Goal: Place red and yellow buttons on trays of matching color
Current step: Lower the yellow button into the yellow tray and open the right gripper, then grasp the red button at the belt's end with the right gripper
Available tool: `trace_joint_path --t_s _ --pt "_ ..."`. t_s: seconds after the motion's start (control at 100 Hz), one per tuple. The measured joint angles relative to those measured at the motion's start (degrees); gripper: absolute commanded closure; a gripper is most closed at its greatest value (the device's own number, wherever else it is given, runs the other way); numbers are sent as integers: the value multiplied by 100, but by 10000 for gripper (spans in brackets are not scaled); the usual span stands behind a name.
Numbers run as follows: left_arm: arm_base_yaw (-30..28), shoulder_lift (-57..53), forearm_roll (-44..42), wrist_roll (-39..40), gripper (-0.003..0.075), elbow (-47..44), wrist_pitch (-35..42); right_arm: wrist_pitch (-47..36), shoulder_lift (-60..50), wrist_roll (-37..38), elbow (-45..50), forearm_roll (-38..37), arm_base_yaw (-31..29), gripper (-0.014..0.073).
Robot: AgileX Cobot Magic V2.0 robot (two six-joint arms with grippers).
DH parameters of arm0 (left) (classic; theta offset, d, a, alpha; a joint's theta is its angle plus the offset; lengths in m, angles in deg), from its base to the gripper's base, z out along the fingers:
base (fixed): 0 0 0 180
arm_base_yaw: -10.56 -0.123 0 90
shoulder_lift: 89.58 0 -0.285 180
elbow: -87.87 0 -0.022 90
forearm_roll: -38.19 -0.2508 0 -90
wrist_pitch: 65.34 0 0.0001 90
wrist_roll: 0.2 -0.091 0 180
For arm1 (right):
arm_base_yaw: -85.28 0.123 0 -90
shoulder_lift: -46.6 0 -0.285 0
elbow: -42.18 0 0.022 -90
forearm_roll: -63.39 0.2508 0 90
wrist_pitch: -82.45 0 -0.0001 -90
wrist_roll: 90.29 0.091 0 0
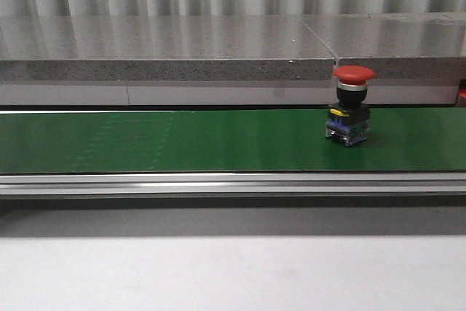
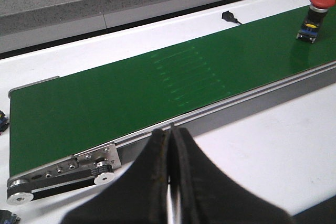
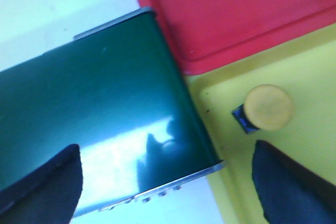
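Note:
A red mushroom-head button stands upright on the green conveyor belt, toward its right end; the left wrist view shows this red button far off on the belt. My left gripper is shut with nothing in it, over the white table near the belt's rail. A yellow button lies on the yellow tray, next to the red tray. My right gripper hangs open above the belt's end, apart from the yellow button. Neither gripper shows in the front view.
A grey stone ledge runs behind the belt. White tabletop lies in front of the conveyor's metal rail. A small black connector lies beyond the belt. Dark parts sit at the belt's left end.

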Motion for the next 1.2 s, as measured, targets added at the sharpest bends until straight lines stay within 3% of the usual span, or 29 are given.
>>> trace_joint_path --t_s 0.24,0.53,0.93,1.2 --pt "0 0 0 0 741 0 0 687 12 -546 -108 366 760 -62" --pt "0 0 0 0 741 0 0 1485 537 -1499 -773 963 1215 -62" --pt "0 0 0 0 741 0 0 1721 1371 -2777 -1334 1019 1928 -62" --pt "0 0 0 0 741 0 0 1443 2000 -2971 -1717 1032 2044 -62"
